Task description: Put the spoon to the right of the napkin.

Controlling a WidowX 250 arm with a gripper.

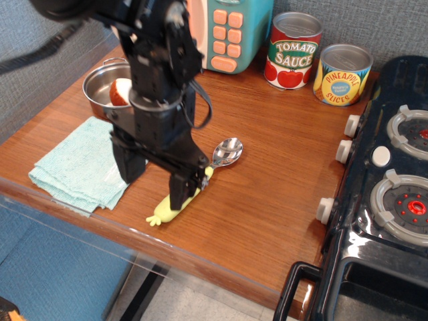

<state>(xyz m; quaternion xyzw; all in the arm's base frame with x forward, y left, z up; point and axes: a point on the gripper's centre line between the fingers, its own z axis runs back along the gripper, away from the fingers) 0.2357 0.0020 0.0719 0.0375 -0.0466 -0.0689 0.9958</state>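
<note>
The spoon (217, 160) lies flat on the wooden table, silver bowl toward the back right, pale yellow-green handle toward the front left. It sits just right of the light teal napkin (77, 164), which lies folded near the table's front left edge. My black gripper (154, 180) is open and empty, raised above the table. One finger hangs over the napkin's right edge, the other over the spoon's handle, hiding part of it.
A metal bowl (100, 80) with a white-and-brown mushroom toy (120, 91) stands behind the napkin. A teal toy device (231, 30), a tomato sauce can (293, 50) and a pineapple can (342, 73) stand at the back. A black toy stove (388, 194) fills the right.
</note>
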